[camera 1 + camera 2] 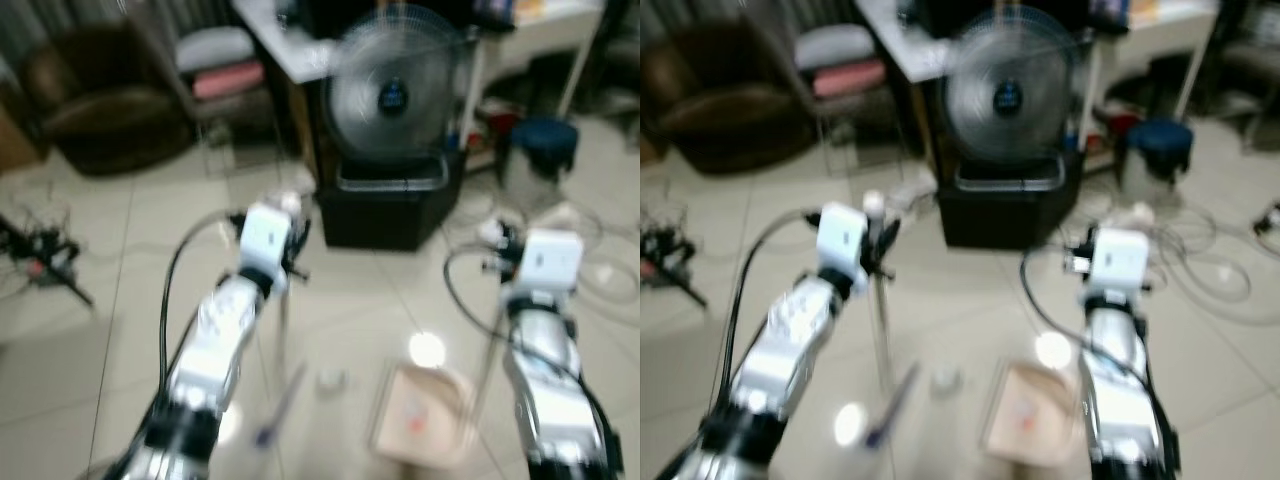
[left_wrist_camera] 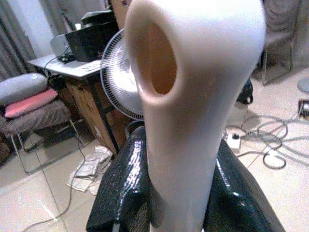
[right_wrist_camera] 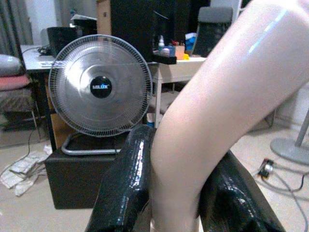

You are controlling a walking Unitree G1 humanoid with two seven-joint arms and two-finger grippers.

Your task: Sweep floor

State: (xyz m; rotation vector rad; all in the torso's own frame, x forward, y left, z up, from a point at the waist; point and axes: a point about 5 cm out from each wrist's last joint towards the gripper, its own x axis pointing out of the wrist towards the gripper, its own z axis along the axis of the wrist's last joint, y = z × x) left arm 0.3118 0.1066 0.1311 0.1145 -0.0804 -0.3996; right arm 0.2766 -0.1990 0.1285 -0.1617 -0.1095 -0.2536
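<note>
My left gripper (image 1: 291, 233) is shut on the cream top of a broom handle (image 2: 193, 96), which has a hanging hole near its end. Its thin pole (image 1: 284, 320) runs down toward the floor. My right gripper (image 1: 502, 244) is shut on a curved cream dustpan handle (image 3: 227, 106). The beige dustpan (image 1: 420, 410) rests on the tiled floor between my arms, with a bit of reddish dirt in it. A small pale scrap (image 1: 330, 380) and the broom's purple head lie on the floor left of the pan. The head views are blurred.
A standing fan (image 1: 392, 95) sits on a black box (image 1: 385, 205) straight ahead. Cables (image 1: 600, 270) sprawl on the floor to the right, near a blue stool (image 1: 543, 140). A brown armchair (image 1: 100, 100) and more wires (image 1: 40, 250) are at the left.
</note>
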